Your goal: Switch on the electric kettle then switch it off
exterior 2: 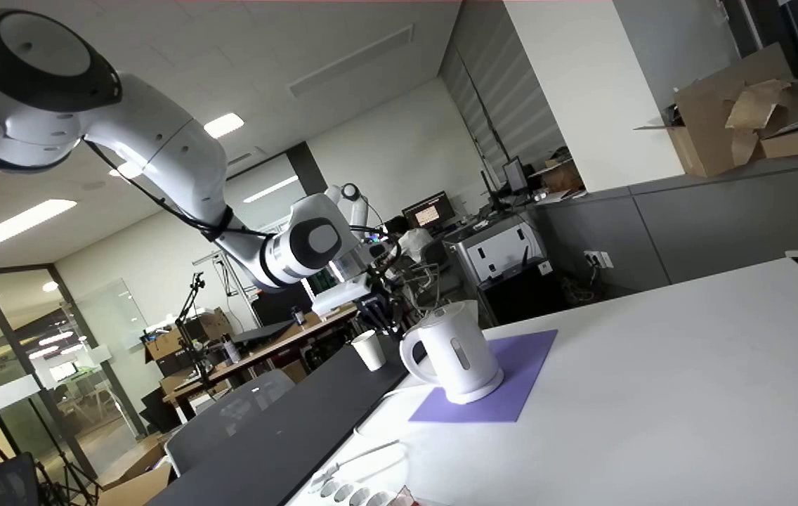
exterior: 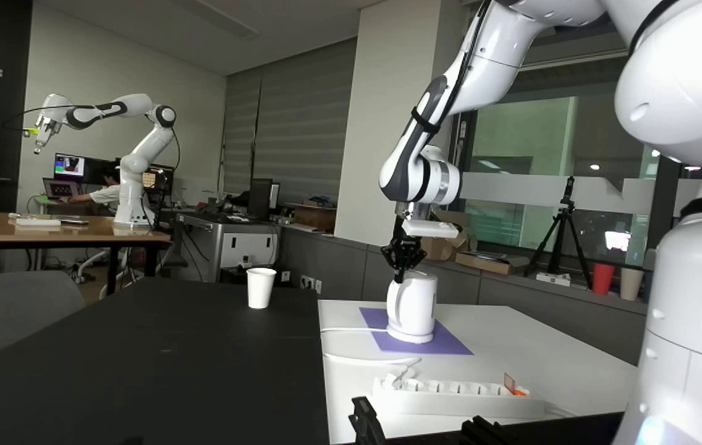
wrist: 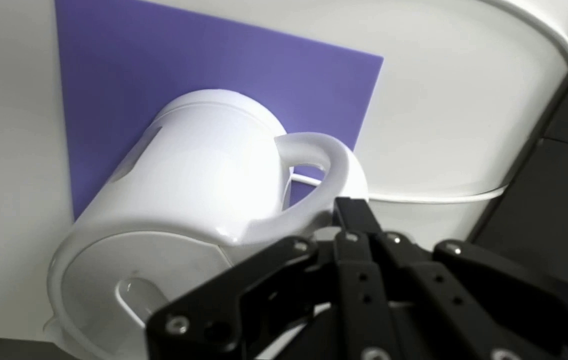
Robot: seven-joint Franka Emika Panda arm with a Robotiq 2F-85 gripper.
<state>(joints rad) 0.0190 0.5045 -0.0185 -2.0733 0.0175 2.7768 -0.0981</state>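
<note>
The white electric kettle [exterior: 420, 304] stands upright on a purple mat [exterior: 450, 343] on the white table. It shows in an exterior view [exterior 2: 461, 351] with its handle toward my gripper. In the wrist view the kettle [wrist: 209, 170] is seen from above, lid toward the bottom. My gripper [wrist: 356, 206] points down with its black fingertips together and nothing visible between them. The tips are at the upper part of the handle; whether they touch it is unclear. In both exterior views the gripper [exterior: 398, 277] [exterior 2: 393, 327] is beside the kettle's top on the handle side. The switch is not visible.
A white paper cup [exterior: 260, 288] stands on the black table [exterior: 202, 358] beside the white table. A white power strip [exterior: 459, 400] lies nearer the robot base. A white cord [wrist: 434, 199] runs from the kettle's base across the white table.
</note>
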